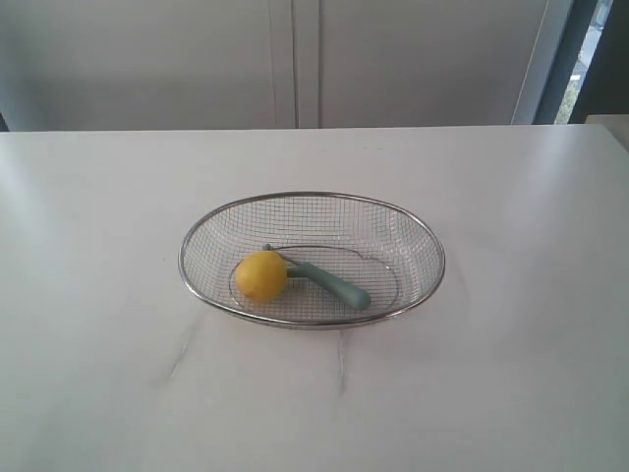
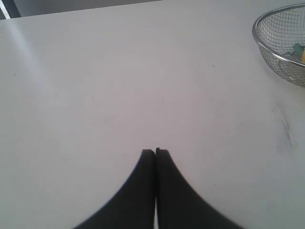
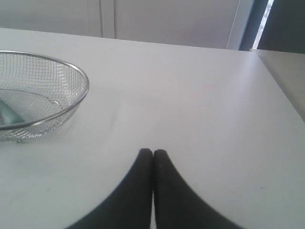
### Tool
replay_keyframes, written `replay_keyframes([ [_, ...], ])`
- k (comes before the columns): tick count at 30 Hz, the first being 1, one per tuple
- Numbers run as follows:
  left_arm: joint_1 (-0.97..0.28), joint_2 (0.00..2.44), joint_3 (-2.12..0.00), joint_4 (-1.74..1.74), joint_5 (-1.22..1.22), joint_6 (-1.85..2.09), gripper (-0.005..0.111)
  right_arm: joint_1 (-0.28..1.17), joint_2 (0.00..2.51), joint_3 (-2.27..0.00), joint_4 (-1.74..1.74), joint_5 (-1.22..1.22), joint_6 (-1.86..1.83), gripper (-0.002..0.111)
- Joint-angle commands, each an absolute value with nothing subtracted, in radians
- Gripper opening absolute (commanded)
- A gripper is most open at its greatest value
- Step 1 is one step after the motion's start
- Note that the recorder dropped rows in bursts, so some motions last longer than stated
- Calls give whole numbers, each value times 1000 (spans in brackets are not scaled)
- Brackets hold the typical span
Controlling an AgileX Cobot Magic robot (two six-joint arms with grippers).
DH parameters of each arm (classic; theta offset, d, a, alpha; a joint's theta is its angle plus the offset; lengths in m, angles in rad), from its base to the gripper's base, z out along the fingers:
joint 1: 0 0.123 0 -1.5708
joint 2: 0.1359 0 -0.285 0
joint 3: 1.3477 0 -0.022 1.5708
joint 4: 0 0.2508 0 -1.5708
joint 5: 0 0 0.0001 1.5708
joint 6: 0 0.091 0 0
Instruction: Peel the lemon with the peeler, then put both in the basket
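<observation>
The silver wire-mesh basket (image 1: 413, 239) stands in the middle of the white table. Inside it lies the yellow lemon (image 1: 261, 275), with the teal-handled peeler (image 1: 339, 285) beside it, its head hidden behind the lemon. No sticker shows on the lemon. Neither arm appears in the exterior view. My left gripper (image 2: 155, 151) is shut with nothing in it, over bare table well away from the basket (image 2: 267, 47), where a bit of the lemon (image 2: 303, 56) and of the peeler (image 2: 298, 48) show. My right gripper (image 3: 153, 152) is shut and empty too, apart from the basket (image 3: 71, 102) and the peeler's handle (image 3: 7, 114).
The white table (image 1: 511, 374) has faint grey veins in front of the basket. Its far edge meets pale cabinet doors (image 1: 295, 59). At the right, the table's side edge (image 3: 281, 95) shows, with a dark gap beyond it.
</observation>
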State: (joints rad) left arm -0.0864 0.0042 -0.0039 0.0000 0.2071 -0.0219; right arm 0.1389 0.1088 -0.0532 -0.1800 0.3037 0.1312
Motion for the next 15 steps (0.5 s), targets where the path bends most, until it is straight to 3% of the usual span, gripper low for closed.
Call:
replay_keyframes([
  [1,-86,0,0,0,202,-25,0,129,46,0,-181,303,139,0],
  [15,-86,0,0,0,202,-25,0,129,0,0,-181,308,139,0],
])
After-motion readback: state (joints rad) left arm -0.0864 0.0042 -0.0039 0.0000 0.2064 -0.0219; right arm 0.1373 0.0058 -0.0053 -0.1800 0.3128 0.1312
